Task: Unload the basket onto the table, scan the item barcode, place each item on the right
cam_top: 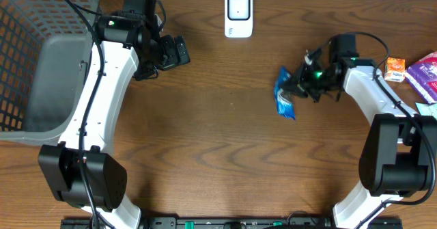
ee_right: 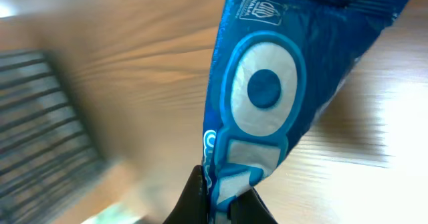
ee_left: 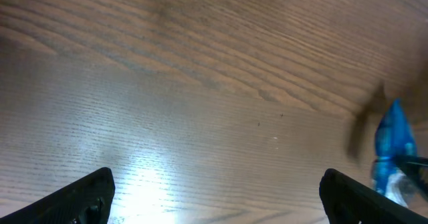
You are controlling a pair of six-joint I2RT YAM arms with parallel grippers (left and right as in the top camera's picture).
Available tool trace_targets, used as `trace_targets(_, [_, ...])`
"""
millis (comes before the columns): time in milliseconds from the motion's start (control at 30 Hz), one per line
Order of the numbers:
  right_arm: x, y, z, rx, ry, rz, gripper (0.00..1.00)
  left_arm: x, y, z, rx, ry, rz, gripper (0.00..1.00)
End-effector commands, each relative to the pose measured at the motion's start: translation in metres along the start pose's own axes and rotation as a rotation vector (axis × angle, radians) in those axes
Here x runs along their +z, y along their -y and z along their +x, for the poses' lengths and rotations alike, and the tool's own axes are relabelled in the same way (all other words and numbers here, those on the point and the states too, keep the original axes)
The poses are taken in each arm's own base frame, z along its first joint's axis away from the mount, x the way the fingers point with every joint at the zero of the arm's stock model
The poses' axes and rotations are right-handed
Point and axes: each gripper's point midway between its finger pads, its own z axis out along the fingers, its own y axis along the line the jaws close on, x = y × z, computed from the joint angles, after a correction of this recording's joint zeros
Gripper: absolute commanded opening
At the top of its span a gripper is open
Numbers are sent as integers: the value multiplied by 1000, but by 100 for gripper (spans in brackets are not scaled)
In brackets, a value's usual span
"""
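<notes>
At the far left of the table (cam_top: pixel 225 160) stood a grey basket (cam_top: pixel 27 44), with the left arm reaching inward beside it. The left gripper (cam_top: pixel 179 51) held its jaws spread wide with nothing between them. Its own wrist camera showed only bare wood between the two dark fingertips (ee_left: pixel 83 197). Further along, against the back edge, sat the white scanner (cam_top: pixel 238 14). Right of centre was the blue packet (cam_top: pixel 285 92), pinched at one end by the right gripper (cam_top: pixel 306 80), whose jaws were clamped tight on the wrapper. Seen from the right wrist, the packet ran straight out from the fingers, its long axis in line with the gripper. From overhead that axis ran roughly front to back, a little tilted, and the packet sat on the left side of the jaws, toward the middle of the table. Beyond the right arm, near the table's right edge, lay an orange carton (cam_top: pixel 395 68) and a purple pack (cam_top: pixel 425 75).

The scanner lay back and to the left of the packet, well apart from it. The left gripper hung somewhat nearer the scanner, but it was empty. I judged the carry belonged to the right arm: a sweep left and toward the back edge, then a turn of the wrapper to face its barcode to the scanner. I could not make out the barcode on any side shown.
</notes>
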Motion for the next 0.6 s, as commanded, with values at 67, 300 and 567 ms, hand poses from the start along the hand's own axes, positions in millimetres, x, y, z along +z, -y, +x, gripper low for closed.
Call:
trace_targets(67, [-1,55,-10,-96,135,418,20,-1,-3,-2,7,8,-13,98])
trace_targets(300, [3,54,-6,-154,157,506,65,-1,-3,-2,6,7,-13,98])
trace_targets(567, [6,82,4,-105,183,636,77,-1,-3,-2,7,8,-13,98])
